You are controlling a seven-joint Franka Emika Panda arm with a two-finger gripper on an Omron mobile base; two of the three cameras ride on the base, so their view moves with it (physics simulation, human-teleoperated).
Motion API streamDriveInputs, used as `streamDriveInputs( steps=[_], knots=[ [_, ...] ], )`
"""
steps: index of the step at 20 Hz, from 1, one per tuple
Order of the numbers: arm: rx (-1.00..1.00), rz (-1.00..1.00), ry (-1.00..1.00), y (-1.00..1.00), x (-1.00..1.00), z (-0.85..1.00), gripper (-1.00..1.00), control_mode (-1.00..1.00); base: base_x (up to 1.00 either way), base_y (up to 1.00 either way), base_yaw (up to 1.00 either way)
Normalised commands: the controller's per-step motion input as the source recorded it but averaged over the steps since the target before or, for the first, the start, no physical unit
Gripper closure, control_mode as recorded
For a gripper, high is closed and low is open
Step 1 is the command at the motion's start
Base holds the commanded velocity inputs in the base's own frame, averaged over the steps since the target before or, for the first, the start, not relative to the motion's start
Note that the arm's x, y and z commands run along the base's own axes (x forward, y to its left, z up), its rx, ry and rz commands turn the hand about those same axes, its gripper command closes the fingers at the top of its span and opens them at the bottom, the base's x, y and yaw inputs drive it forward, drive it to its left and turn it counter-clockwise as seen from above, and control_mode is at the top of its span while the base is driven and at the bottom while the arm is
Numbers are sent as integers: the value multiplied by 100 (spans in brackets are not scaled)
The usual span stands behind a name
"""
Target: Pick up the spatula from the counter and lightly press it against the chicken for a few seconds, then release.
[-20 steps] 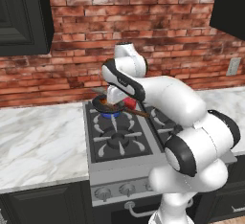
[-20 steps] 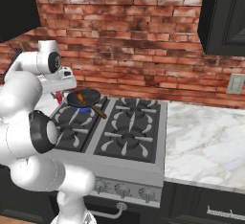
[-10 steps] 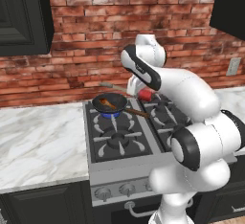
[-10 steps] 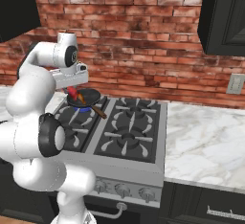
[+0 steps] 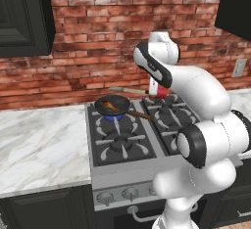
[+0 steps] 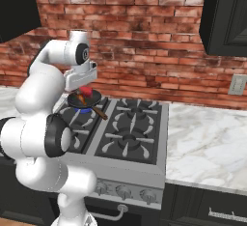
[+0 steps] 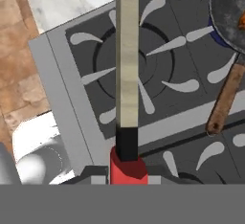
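My gripper (image 5: 160,89) is shut on the spatula's red handle (image 5: 163,92), held in the air to the right of the pan. The pale blade end (image 5: 126,90) points left, in front of the pan, over the front left burner. In the hand view the spatula (image 7: 127,55) runs straight up from the gripper (image 7: 127,176) over a burner. The dark frying pan (image 5: 112,105) sits on the back left burner with the orange-brown chicken (image 5: 109,107) in it. From the right base view the gripper (image 6: 85,88) hangs just above the pan (image 6: 83,100).
The pan's wooden handle (image 5: 142,116) sticks out toward the stove's middle (image 7: 224,104). The grey stove (image 5: 122,142) has several burners with dark grates. Marble counter (image 5: 39,145) lies to the left and more counter (image 6: 207,143) to the right. A brick wall stands behind.
The arm has swung from the left, in front of the pan, toward the middle of the stove and risen a little, carrying the spatula. The pan and chicken have stayed put.
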Motion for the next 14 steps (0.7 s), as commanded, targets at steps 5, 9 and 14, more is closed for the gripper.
streamDriveInputs(
  steps=[5,9,14],
  knots=[
    [0,31,-6,-47,5,0,100,-100,0,0,0],
    [0,30,-5,-49,5,0,100,-100,0,0,0],
    [0,27,0,-35,26,0,100,-100,0,0,0]
  ],
)
